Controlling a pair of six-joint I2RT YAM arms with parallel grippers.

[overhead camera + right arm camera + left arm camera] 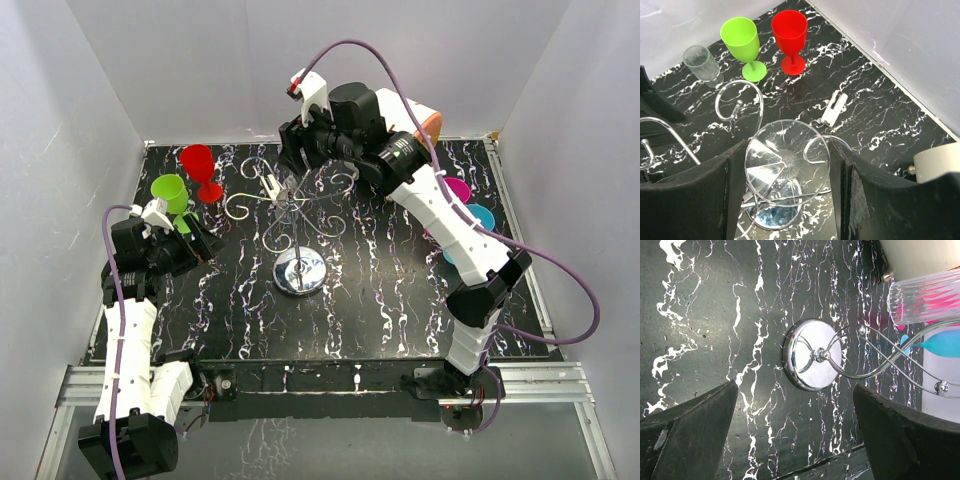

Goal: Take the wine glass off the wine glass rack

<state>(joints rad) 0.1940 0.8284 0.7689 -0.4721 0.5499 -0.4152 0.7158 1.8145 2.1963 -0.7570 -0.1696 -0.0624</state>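
Note:
The silver wire wine glass rack (300,271) stands mid-table on its shiny round base, its scroll arms spreading above. A clear wine glass hangs on it. Its round foot (772,176) shows in the right wrist view and its ribbed bowl (925,297) in the left wrist view. My right gripper (300,160) is over the rack top. In its wrist view the gripper (787,165) has a finger against each side of the foot. My left gripper (205,240) is left of the rack, open and empty. Its wrist view (795,440) faces the rack base (812,355).
A green glass (172,192) and a red glass (200,170) stand at the back left, with another clear glass (702,62) beside them. A white clip (270,185) lies behind the rack. Magenta (458,188) and blue (480,217) cups stand right. A white drum (425,120) is at the back right.

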